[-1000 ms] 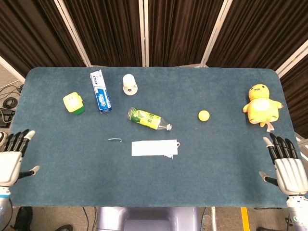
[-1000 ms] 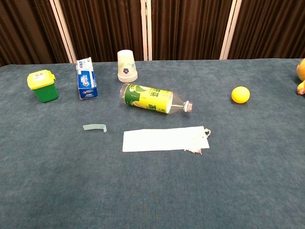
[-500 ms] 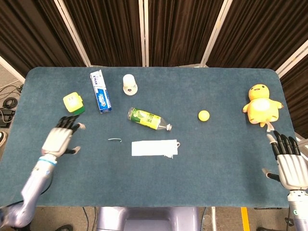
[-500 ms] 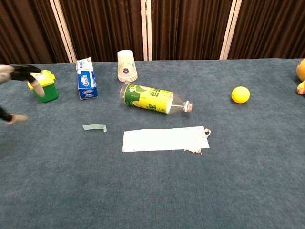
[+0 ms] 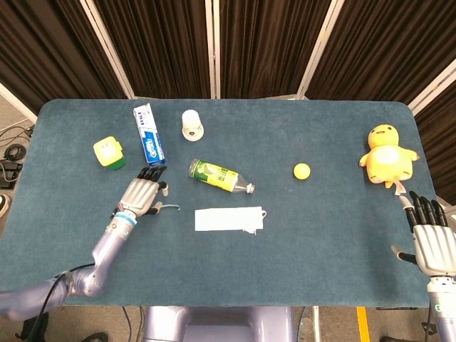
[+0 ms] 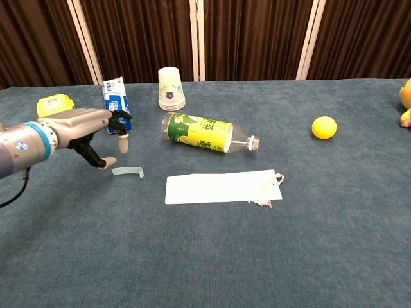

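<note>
Left hand [image 5: 142, 193] has moved in from the table's left edge past the yellow-lidded green bin [image 5: 108, 152] — now over the small pale-green strip [image 6: 128, 171], fingers spread, holding nothing. The strip lies just left of the white cloth [image 5: 229, 219]. Right hand [image 5: 432, 241] unchanged — open at the right edge.

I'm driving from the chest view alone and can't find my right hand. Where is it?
Observer: The head view shows the right hand at the table's near right corner, fingers apart, holding nothing.
Operator: Anything close to it?
Observer: A yellow plush duck lies just beyond it by the right edge, apart from the hand.
Operator: Is my left hand covering the small strip?
Observer: No. From above, the left hand sits just left of the strip.
</note>
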Motion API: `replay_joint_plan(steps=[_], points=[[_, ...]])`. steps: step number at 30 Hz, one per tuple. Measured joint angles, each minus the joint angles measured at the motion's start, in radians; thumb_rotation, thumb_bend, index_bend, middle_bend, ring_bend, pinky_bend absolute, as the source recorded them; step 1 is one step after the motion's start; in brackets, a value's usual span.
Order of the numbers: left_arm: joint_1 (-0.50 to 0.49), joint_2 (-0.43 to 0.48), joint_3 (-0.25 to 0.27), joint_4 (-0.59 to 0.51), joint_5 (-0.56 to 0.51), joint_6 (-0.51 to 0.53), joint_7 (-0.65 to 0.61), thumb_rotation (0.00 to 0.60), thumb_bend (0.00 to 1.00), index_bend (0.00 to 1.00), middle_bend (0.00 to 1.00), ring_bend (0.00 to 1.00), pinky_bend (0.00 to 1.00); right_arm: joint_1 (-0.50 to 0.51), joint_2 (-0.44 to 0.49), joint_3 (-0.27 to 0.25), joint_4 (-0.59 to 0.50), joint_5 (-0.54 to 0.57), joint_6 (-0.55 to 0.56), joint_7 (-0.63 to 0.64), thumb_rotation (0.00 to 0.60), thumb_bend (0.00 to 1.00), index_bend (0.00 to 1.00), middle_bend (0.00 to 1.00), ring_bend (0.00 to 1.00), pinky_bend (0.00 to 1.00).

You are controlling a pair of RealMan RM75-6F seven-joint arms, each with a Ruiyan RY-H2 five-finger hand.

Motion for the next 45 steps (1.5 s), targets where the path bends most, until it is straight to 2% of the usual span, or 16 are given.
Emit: replay_joint_plan(steps=[6,16,28,31,38,45], points=[[-0.034,-0.040,0.015,0.041,-0.019,-0.021,0.000,0.600,0.43,0.45,0.00,0.00,0.00,0.003,-0.005,0.003,0.012,0.017,-0.012,0.001,0.600,0.00,0.03,0.00,0.00,0.00],[-0.043,-0.055,0.044,0.056,-0.040,-0.020,-0.005,0.600,0.43,0.48,0.00,0.00,0.00,0.007,-0.007,0.006,0.024,0.030,-0.023,0.008,0.600,0.00,0.03,0.00,0.00,0.00],[-0.054,-0.072,0.059,0.073,-0.053,-0.007,-0.011,0.600,0.54,0.53,0.00,0.00,0.00,0.004,-0.003,0.005,0.020,0.028,-0.017,0.015,0.600,0.00,0.03,0.00,0.00,0.00],[-0.056,-0.073,0.062,0.071,-0.054,0.000,-0.007,0.600,0.54,0.55,0.00,0.00,0.00,0.003,-0.002,0.004,0.020,0.027,-0.016,0.018,0.600,0.00,0.03,0.00,0.00,0.00],[-0.057,-0.060,0.062,0.034,-0.030,0.031,-0.011,0.600,0.54,0.58,0.00,0.00,0.00,0.003,0.002,0.005,0.018,0.026,-0.014,0.027,0.600,0.00,0.03,0.00,0.00,0.00],[-0.062,-0.024,0.060,-0.053,0.020,0.077,-0.001,0.600,0.54,0.59,0.00,0.00,0.00,0.002,0.007,0.006,0.013,0.025,-0.011,0.038,0.600,0.00,0.03,0.00,0.00,0.00]])
